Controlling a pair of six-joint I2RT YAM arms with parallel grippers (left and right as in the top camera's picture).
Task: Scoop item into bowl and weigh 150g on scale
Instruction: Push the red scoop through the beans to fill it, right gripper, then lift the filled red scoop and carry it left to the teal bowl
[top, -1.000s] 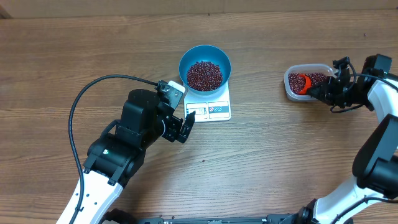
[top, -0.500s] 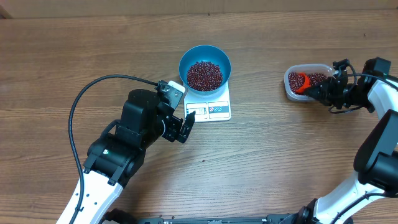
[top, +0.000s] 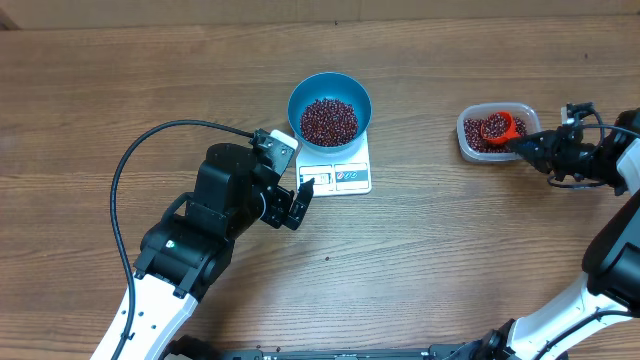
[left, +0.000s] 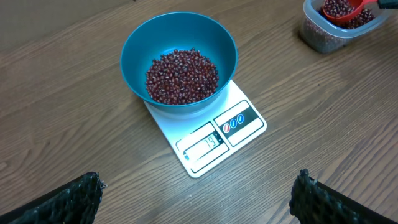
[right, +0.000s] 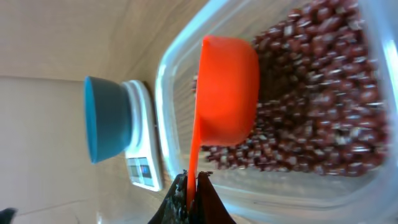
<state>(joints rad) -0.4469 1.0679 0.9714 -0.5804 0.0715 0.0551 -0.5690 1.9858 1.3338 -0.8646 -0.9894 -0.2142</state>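
The blue bowl stands on the white scale with a pile of dark red beans inside. My left gripper hovers open just in front of the scale, nothing between its fingers. In the left wrist view the bowl, beans and scale lie ahead. My right gripper is shut on the handle of the orange-red scoop. The scoop cup carries beans and sits over the beans in the clear tub.
The clear tub sits on the wooden table to the right of the scale, about two hands' widths of bare wood between them. A black cable loops from the left arm over the table's left side.
My right gripper has drawn back to the right with the scoop, and the cup now faces up with beans in it. The left arm has not moved.
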